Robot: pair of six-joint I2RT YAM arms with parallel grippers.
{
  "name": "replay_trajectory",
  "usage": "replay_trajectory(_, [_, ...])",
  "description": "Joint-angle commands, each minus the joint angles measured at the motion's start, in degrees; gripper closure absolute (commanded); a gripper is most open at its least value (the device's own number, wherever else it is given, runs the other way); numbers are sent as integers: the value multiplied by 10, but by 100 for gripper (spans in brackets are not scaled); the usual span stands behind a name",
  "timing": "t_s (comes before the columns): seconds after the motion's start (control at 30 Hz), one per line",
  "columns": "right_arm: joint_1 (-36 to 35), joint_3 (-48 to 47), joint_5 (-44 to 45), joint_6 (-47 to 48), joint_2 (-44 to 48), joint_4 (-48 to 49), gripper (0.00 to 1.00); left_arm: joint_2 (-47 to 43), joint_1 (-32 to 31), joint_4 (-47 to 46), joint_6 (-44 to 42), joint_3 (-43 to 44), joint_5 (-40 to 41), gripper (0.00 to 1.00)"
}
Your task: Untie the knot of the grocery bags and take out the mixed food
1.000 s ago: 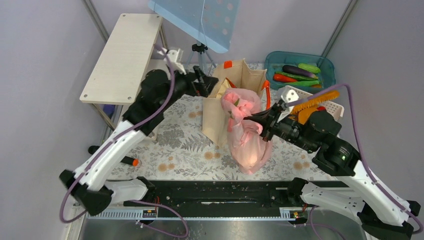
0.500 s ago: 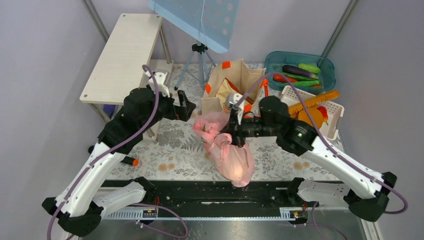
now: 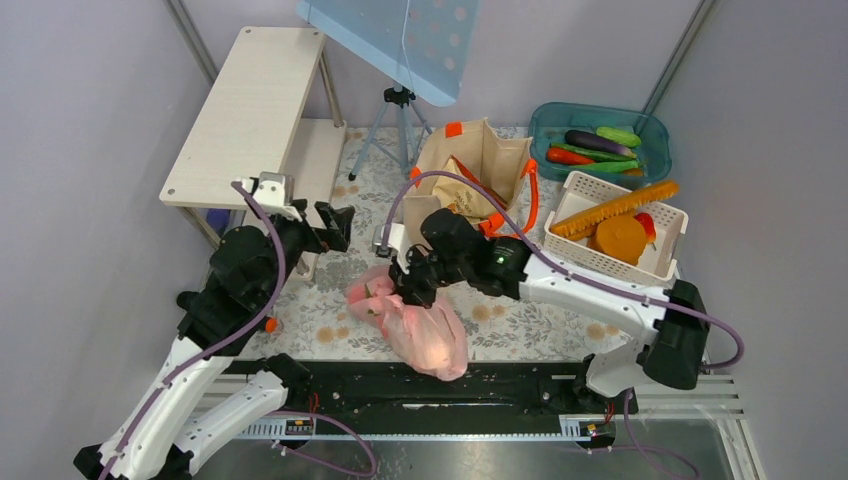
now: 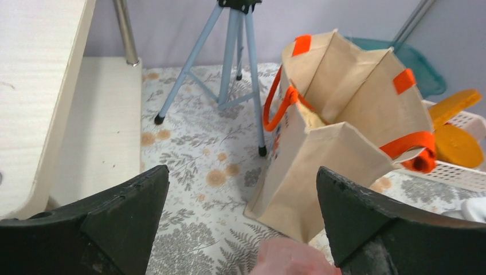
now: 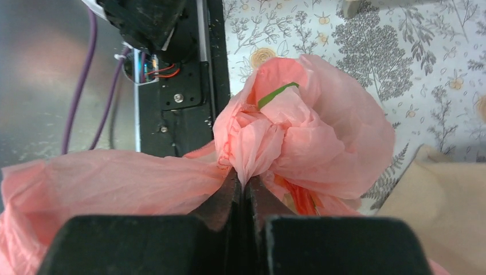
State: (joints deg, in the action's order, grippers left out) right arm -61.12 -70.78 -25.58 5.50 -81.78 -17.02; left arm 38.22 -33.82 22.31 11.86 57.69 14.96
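A: Top view first. We log the pink grocery bag (image 3: 418,325) held up over the floral table cover (image 3: 340,290), close to the near edge, its lower end over the black rail (image 3: 420,385). Knot end points left and away from the rail.

B: We agree. The right gripper (image 3: 402,287) reaches over from the right and holds the bag's gathered neck. The left gripper (image 3: 335,222) hangs apart from the bag, up and to the left, near the wooden shelf (image 3: 255,105).

A: Behind the bag we note the beige tote (image 3: 470,165) with orange handles standing upright, a white basket (image 3: 615,225) and a teal tub (image 3: 600,140) of toy vegetables to its right, and a blue tripod (image 3: 400,120) at the back.

B: Left wrist view. We see both fingers (image 4: 103,223) spread wide with nothing between them. The tote stands ahead, and a scrap of pink bag shows at the bottom edge.

A: Right wrist view. We see the right fingers (image 5: 218,206) pressed together, pinching a fold of pink plastic just below the knot (image 5: 258,134).

B: A thin green strip (image 5: 277,94) shows among the knot's folds. We cannot make out the food inside; the plastic hides it. Knot reads as tied
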Motion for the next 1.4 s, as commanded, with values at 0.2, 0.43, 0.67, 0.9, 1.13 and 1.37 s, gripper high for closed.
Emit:
replay_trajectory(0.2, [28,-67,79,166,-77,55,100,-6,3,-53,-20,-27,38,1])
replay_trajectory(0.43, [46,-5,98,77,-20,60,15,7,3,-48,-14,-25,21,1])
replay_trajectory(0.67, [46,29,107,-156,70,76,1,19,3,-47,-13,-25,22,1])
replay_trajectory(0.9, [10,98,322,-319,130,40,10,29,2,-46,-11,-25,19,1])
replay_trajectory(1.13, [-23,124,565,-335,117,20,7,32,2,-46,-9,-26,11,1])
replay_trajectory(1.37, [-22,138,665,-312,39,121,1,37,2,-44,-9,-26,9,1])
